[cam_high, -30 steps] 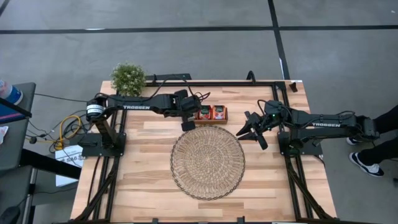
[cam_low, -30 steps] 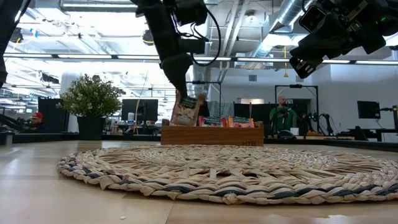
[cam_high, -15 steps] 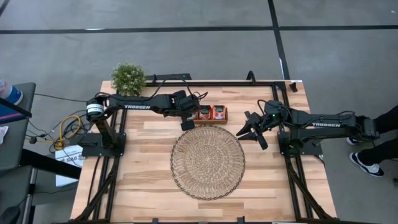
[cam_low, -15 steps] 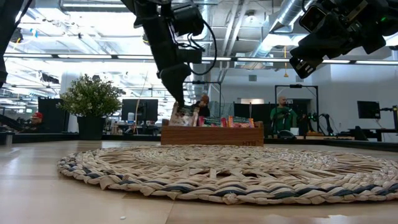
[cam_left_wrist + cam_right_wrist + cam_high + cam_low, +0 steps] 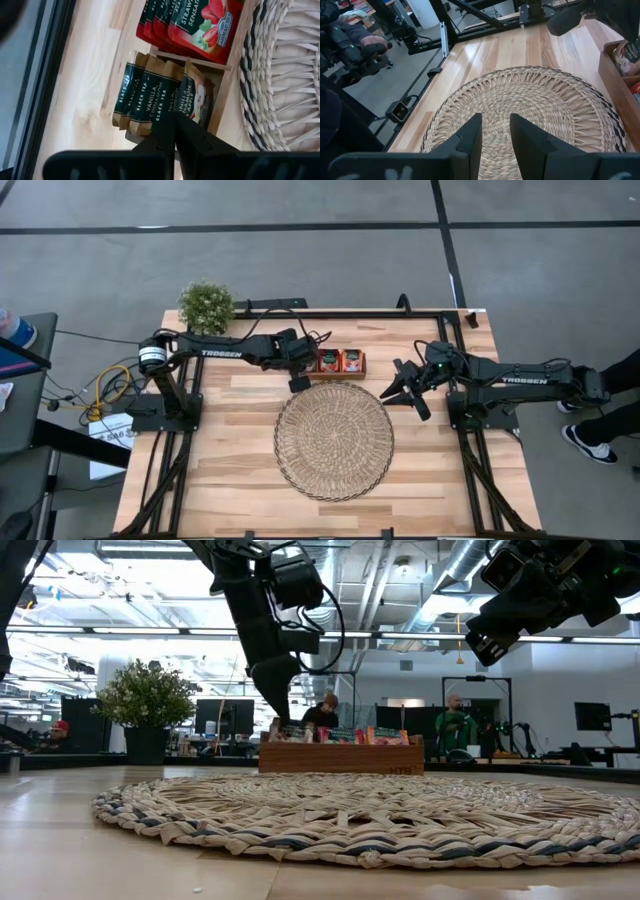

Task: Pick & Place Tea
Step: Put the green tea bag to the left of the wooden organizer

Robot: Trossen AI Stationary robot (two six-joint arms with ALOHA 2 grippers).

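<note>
Left wrist view: the left pincer [image 5: 172, 131] has its two dark fingers pressed fully together, their tips meeting on the top edge of a beige tea sachet [image 5: 196, 95] that stands in the end compartment of the wooden tray [image 5: 220, 95]; whether that sachet is actually nipped between them cannot be told. Beside it in the same compartment stand more beige sachets with dark green bands [image 5: 142, 90], and the next compartment holds red sachets [image 5: 200, 22]. Just past the tray lies the edge of the woven mat [image 5: 280, 80].

In the high view the left pincer [image 5: 298, 360] sits at the tray's left end, the tray [image 5: 340, 374] lying on the desk [image 5: 240, 450] just behind the round mat [image 5: 333, 441]. The right pincer [image 5: 400, 388] hangs to the right of the mat's upper edge, well apart from the tray; the right wrist view shows its fingers [image 5: 470, 135] standing partly apart with nothing between them, the mat [image 5: 530, 100] below.

The low view shows the left arm reaching down to the tray's left end [image 5: 340, 756], sachets poking above its rim. A potted plant [image 5: 206, 305] stands at the desk's far left corner
</note>
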